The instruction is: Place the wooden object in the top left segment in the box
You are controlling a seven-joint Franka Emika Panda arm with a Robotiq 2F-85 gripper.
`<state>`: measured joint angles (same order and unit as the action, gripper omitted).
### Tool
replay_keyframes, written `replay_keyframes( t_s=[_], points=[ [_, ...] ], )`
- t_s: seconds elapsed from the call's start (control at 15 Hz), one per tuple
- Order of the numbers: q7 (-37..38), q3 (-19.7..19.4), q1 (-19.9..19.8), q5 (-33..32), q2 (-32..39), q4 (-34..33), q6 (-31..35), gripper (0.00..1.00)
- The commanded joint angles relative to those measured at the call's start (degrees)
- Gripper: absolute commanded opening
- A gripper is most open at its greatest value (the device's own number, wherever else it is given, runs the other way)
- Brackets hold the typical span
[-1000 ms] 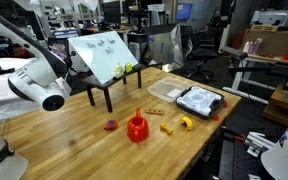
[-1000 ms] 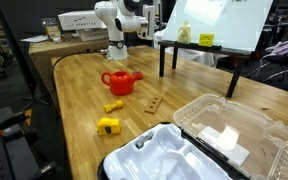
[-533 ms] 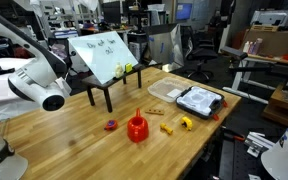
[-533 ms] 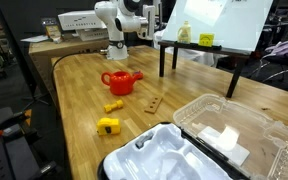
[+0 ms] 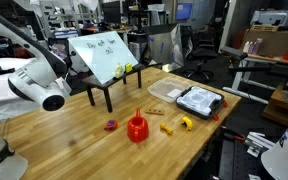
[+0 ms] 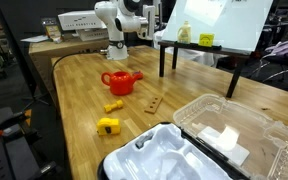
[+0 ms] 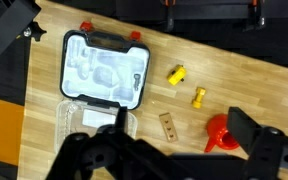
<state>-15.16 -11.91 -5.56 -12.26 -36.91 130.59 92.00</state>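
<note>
The wooden object (image 7: 169, 125) is a small flat tan block lying on the table, also visible in both exterior views (image 5: 154, 111) (image 6: 154, 103). The box (image 7: 104, 70) lies open with a dark rim and pale moulded interior; it also shows in both exterior views (image 5: 199, 100) (image 6: 169, 160). My gripper (image 7: 181, 140) is open and empty, high above the table, its two dark fingers framing the block and the red teapot (image 7: 219, 132). The block lies between the teapot and the box, apart from both.
Two small yellow pieces (image 7: 176, 73) (image 7: 198, 97) lie near the box. A clear plastic tray (image 7: 94, 120) sits beside the box. A purple-red piece (image 5: 111, 125) lies by the teapot (image 5: 136, 128). A whiteboard on a black stand (image 5: 104, 55) stands at the table's back.
</note>
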Motion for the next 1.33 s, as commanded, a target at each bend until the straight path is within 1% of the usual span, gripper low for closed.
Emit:
replay_keyframes(
  t_s=[0.0, 0.4, 0.47, 1.2, 1.27],
  points=[
    [-0.91, -0.22, 0.99, 1.18, 2.8, -1.82, 1.52, 1.0],
    [-1.52, 1.14, 4.41, 6.46, 7.77, -4.04, 6.61, 1.0],
    [-0.55, 1.59, 3.5, 5.5, 5.96, -2.49, 6.08, 1.0],
    [-0.09, 1.82, 3.47, 5.85, 6.22, -2.41, 6.24, 1.0],
    [-0.11, 1.9, 3.67, 6.01, 6.28, -2.17, 7.41, 1.0]
  ],
)
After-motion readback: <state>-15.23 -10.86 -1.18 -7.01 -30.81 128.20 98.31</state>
